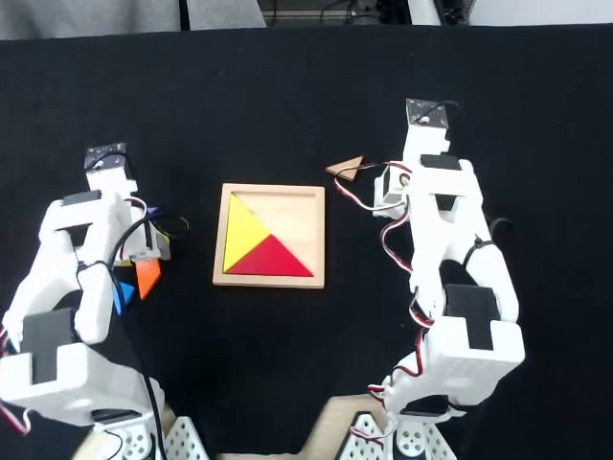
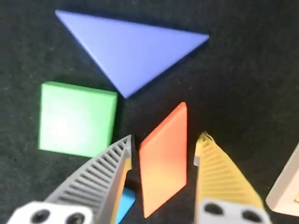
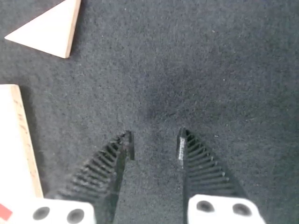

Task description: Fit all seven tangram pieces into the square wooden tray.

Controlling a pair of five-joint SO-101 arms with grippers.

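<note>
Step in hand: picking up the third piece. The square wooden tray [image 1: 271, 281], at frame centre in the high view, holds the yellow triangle [image 1: 241, 235] and red triangle [image 1: 273, 257]. The left gripper [image 2: 166, 137] straddles the orange parallelogram piece [image 2: 163, 163], jaws parted and apparently not clamped. The right gripper [image 3: 154, 140] is partly open and empty. Next move: close, lift, carry to the tray.

Two robot arms of glossy white plastic shells with black motor blocks [image 1: 471, 309] set into them: the left arm [image 1: 72, 230] at the left of the overhead frame carries a looping black cable [image 1: 117, 254], and the right arm [image 1: 445, 206] at the right trails curling red, white and black wires [image 1: 395, 251]. Close up, the left gripper [image 2: 166, 140] has one pale grey ribbed finger [image 2: 100, 177] and one yellow ribbed finger [image 2: 219, 177]. The right gripper [image 3: 154, 135] has two black ribbed fingers [image 3: 105, 168], and all taper to points from pale bases with paired dark screw holes [image 3: 217, 207].
</note>
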